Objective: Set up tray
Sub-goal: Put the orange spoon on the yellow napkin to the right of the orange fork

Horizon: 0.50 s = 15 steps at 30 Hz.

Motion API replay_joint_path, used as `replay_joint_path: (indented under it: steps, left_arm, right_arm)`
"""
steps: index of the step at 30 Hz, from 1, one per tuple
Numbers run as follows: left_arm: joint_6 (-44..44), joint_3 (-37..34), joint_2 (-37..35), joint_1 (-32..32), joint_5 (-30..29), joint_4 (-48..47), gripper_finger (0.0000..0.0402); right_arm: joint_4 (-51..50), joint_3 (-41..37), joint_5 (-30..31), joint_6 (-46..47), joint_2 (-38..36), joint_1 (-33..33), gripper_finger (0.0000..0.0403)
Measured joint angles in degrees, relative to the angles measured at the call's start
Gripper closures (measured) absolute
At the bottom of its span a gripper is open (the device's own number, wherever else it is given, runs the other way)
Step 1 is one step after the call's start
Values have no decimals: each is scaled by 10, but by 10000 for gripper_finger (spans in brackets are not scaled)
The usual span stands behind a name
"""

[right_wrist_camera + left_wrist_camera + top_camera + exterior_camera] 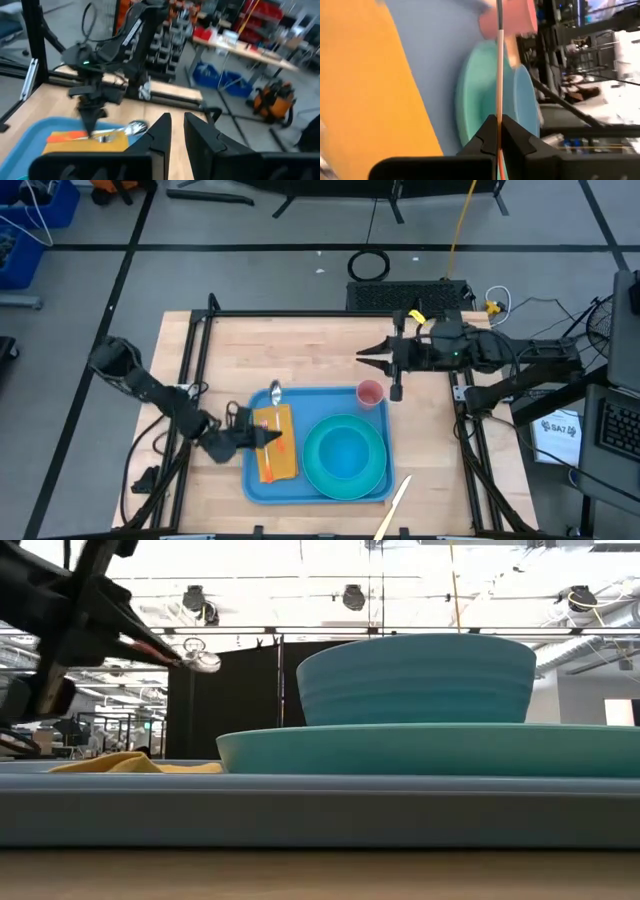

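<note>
Tray: blue one, sits on the tabletop right under the left end effector, already carrying an orange napkin, a turquoise plate with a bowl on it, and a pink cup.
Left end effector: clenched on a thin orange-handled utensil, held low over the napkin, so I'd guess that's where it's meant to lie.
Spoon: held in that end effector, bowl end near the tray's rim.
Right end effector: parked off the tray, near the cup, fingers only slightly apart, nothing in them.
Hard to tell: what kind of utensil the thin orange-handled one is, its business end isn't clear.
</note>
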Motion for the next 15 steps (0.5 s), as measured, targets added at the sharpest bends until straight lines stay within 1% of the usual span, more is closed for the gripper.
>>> replay_joint_path:
  steps: [3, 6, 10, 15]
  left_arm:
    - [-55, 27, 40, -18, -11, -8, 396]
    - [-129, 53, 93, -36, -9, -8, 396]
    - [-195, 66, 132, -57, -16, -4, 396]
    - [-259, 66, 158, -87, -55, -5, 396]
  right_arm:
    - [68, -46, 1, -16, -22, 0, 362]
    - [112, -74, 2, -22, -37, 0, 362]
    - [140, -99, 2, -23, -51, 0, 364]
    - [141, -119, 2, -31, -65, -1, 362]
